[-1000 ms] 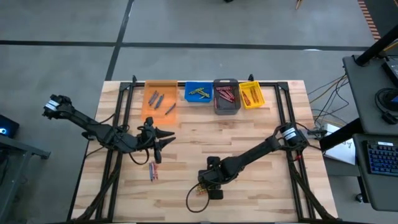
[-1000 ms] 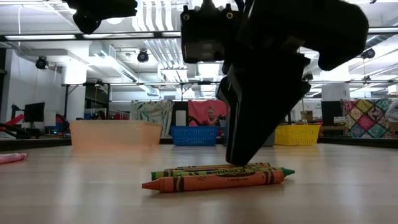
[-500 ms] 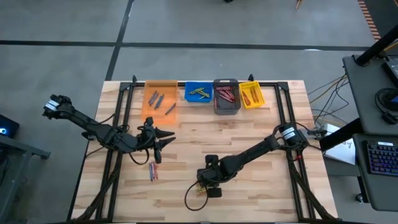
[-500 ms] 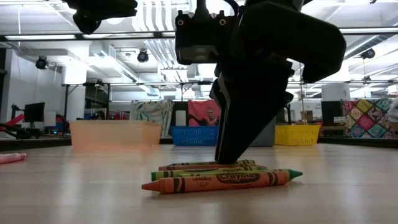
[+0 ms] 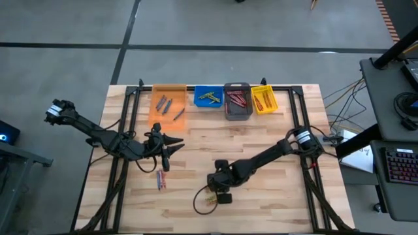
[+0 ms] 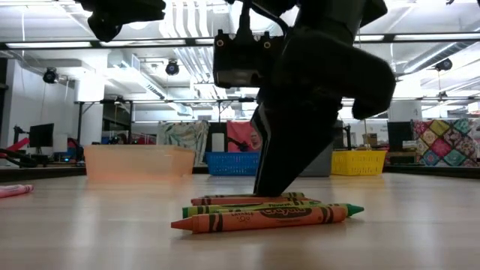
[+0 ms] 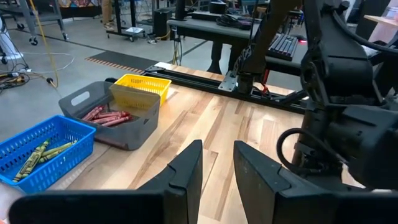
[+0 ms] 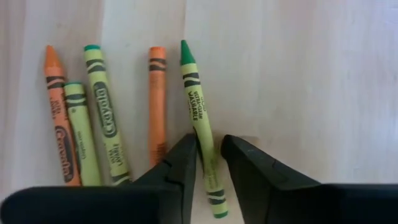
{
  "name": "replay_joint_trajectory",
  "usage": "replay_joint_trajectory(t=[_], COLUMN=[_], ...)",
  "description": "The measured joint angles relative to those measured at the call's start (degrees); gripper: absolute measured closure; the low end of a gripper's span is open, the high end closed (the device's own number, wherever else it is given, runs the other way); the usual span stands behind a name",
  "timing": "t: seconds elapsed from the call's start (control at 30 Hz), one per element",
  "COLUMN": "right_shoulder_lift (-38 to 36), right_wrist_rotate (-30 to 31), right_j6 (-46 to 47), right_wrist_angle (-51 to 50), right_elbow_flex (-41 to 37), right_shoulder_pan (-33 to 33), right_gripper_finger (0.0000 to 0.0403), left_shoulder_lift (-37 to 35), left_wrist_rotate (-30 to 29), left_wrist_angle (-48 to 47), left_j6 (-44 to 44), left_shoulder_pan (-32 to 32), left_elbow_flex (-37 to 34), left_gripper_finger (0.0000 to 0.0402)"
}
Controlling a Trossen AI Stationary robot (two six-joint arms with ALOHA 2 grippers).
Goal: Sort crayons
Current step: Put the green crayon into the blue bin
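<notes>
While straddling 1 green crayon (image 8: 200,118), right gripper (image 8: 210,163) narrows.

Two dark jointed arms (image 5: 261,160), white shoulder ends, black cabling.

Green-yellow crayons (image 8: 198,118) and orange crayons (image 8: 157,99) with black-printed wrappers are seen on pale striped wood (image 8: 298,74); orange (image 5: 168,104), blue (image 5: 208,98), grey (image 5: 238,101) and yellow (image 5: 264,99) bins are lined along the tabletop's far edge.

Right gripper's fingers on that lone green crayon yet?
Cannot tell. In the right wrist view the right gripper straddles the green crayon, fingers right beside it, without plainly showing contact or gap.
</notes>
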Motion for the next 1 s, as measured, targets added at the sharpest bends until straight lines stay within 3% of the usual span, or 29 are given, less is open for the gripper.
replay_joint_trajectory(t=[0.27,0.53,0.7,1.0], right_shoulder_lift=[-0.1,-2.0,-6.9,-12.3], right_wrist_rotate=[-0.7,2.2,5.2,8.2], right_j6=[-3.3,-7.7,-10.5,-18.4], right_wrist_angle=[1.0,-0.5,-3.4,-6.9], right_elbow_flex=[-1.2,0.6,2.7,7.3], right_shoulder_pan=[-2.3,-4.1,-6.7,-19.1], right_gripper_finger=[0.0387,0.039,0.039,0.039], left_shoulder_lift=[0.0,0.0,0.0,-2.0], left_wrist_rotate=[0.0,0.0,0.0,-0.1], left_wrist_angle=[0.0,-0.1,-0.1,0.5], left_j6=[0.0,0.0,1.0,2.5], left_shoulder_pan=[0.0,0.0,0.0,0.0], left_elbow_flex=[0.0,0.0,0.0,0.0], left_gripper_finger=[0.0327,0.0327,0.0327,0.0327])
